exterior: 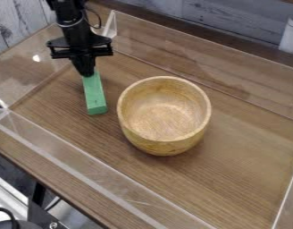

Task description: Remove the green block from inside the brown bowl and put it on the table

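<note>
Single black arm enters from the top left edge, wrist vertical. Gripper [83,72] points straight down, fingers drawn together with no gap visible between the tips. Short black brackets jut sideways from the wrist, above the fingers. Upper arm is cropped by the frame.
</note>
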